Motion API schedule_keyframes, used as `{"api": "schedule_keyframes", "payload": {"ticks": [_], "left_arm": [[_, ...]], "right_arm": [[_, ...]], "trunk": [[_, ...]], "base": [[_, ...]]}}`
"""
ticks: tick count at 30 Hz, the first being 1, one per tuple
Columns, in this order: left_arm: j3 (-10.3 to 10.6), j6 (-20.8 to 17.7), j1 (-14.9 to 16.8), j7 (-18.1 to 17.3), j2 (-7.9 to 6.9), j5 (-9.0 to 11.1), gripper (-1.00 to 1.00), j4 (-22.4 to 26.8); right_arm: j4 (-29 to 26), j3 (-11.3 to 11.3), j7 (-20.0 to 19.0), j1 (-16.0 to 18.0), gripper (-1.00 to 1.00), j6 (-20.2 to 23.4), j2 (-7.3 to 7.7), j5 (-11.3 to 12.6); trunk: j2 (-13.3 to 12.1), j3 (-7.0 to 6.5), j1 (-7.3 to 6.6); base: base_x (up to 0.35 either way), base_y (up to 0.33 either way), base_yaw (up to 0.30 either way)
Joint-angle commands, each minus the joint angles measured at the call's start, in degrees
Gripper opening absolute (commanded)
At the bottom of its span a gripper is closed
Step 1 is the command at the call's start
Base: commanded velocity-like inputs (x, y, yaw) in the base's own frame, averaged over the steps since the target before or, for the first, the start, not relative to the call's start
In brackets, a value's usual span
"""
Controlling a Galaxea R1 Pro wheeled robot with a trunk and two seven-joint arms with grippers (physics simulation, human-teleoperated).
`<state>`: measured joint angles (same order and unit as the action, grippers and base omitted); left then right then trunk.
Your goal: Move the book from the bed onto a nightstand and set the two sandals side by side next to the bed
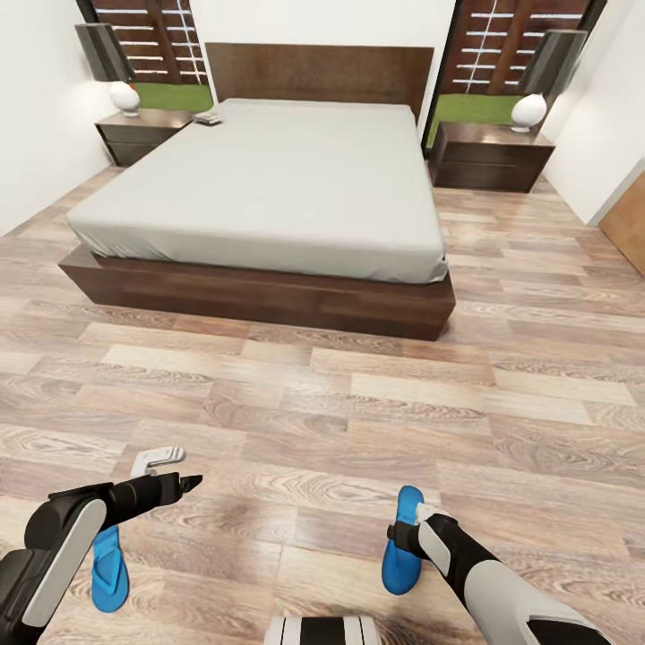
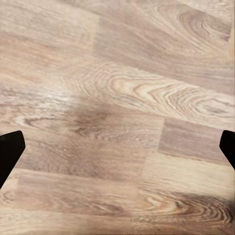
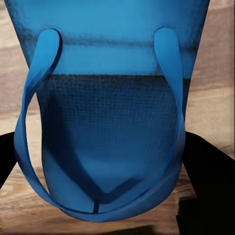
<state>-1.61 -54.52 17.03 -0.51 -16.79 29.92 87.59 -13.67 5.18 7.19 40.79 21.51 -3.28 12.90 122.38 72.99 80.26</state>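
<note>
The bed (image 1: 269, 179) fills the middle of the bedroom, and the book (image 1: 208, 117) lies on its far left corner. A nightstand (image 1: 143, 130) stands at the bed's left and a second nightstand (image 1: 491, 154) at its right. One blue sandal (image 1: 109, 573) lies flat on the floor under my left forearm. My left gripper (image 1: 184, 468) (image 2: 117, 147) hangs open over bare planks beyond it. The other sandal (image 1: 405, 546) (image 3: 112, 112) sits between the fingers of my right gripper (image 1: 401, 536) (image 3: 105, 161), which press against its sides near the toe end.
Each nightstand carries a white-based lamp (image 1: 125, 97) (image 1: 528, 112). A brown door (image 1: 627, 224) stands at the right wall. Wood-plank floor (image 1: 358, 403) stretches between me and the bed's dark base (image 1: 269, 296). My own base (image 1: 322, 630) shows at the bottom.
</note>
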Motion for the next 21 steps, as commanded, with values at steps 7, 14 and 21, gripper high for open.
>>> {"api": "schedule_keyframes", "payload": {"ticks": [7,14,21], "left_arm": [[0.1,-0.2,0.0,0.5,0.12,-2.0,1.00,0.0],[0.0,-0.2,0.0,0.6,0.24,-4.2,1.00,0.0],[0.1,-0.1,0.0,0.7,0.28,-4.5,1.00,-0.9]], "right_arm": [[-0.1,0.4,0.2,0.0,-1.00,0.5,0.02,-0.6],[-0.7,0.3,0.0,-0.1,-1.00,0.6,0.03,-2.2],[-0.7,0.2,-0.1,-0.1,-1.00,0.5,0.04,-2.4]], "trunk": [[-2.8,-1.23,-1.55],[-5.6,-2.48,-3.09],[-8.4,-3.74,-4.62]], "base": [[0.000,0.000,0.000],[0.000,0.000,0.000],[0.000,0.000,0.000]]}}
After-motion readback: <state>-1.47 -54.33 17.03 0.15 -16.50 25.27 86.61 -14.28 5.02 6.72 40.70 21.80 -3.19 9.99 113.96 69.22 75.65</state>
